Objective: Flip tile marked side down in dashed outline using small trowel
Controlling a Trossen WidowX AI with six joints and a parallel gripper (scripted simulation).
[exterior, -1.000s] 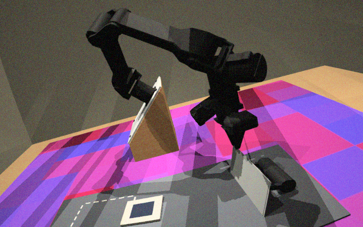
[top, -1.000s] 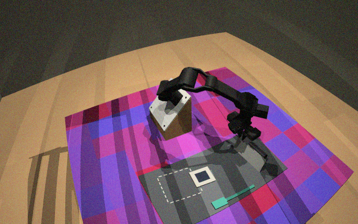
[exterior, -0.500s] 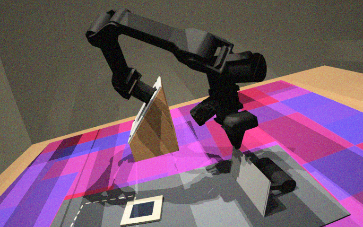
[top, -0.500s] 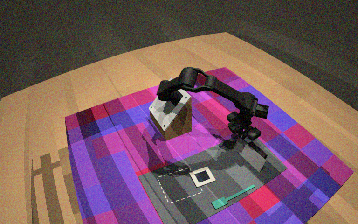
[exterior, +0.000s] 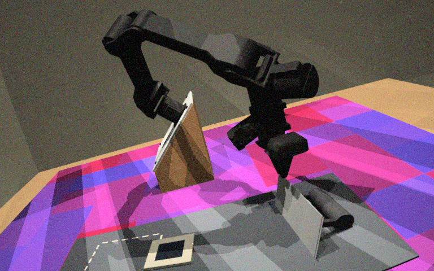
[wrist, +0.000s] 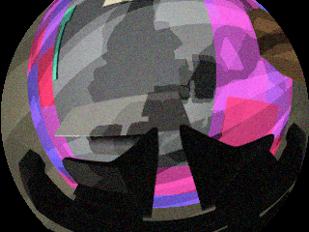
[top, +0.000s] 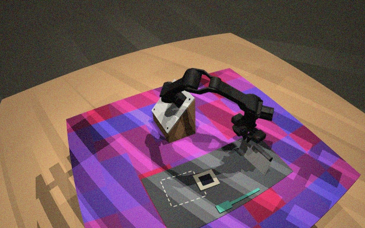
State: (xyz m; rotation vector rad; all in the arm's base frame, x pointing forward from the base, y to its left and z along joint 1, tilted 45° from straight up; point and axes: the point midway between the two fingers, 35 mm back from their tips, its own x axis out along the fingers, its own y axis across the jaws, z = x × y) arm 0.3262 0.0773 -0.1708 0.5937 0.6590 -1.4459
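The tile (top: pixel 206 179) (exterior: pixel 169 250) lies flat, its dark square mark up, across the right side of the dashed outline (top: pixel 162 179) (exterior: pixel 103 242) and mostly right of it. Its edge shows at the top of the wrist view. What looks like the small trowel, a grey blade (top: pixel 259 162) (exterior: pixel 302 214) (wrist: pixel 106 116) with a dark round handle (exterior: pixel 330 208), stands on edge on the mat's right part. My gripper (top: pixel 245 138) (exterior: pixel 282 176) (wrist: pixel 168 130) points down at the blade's rear top corner. Its fingers are slightly apart, with nothing held. Whether they touch the blade is unclear.
A teal flat tool (top: pixel 224 206) (wrist: pixel 59 48) with a thin handle lies along the grey mat's (top: pixel 156 192) front edge. The wooden wedge base (top: pixel 183 124) (exterior: pixel 185 161) with a white top plate carries the arm behind the mat. A pink and purple patchwork cloth lies beneath.
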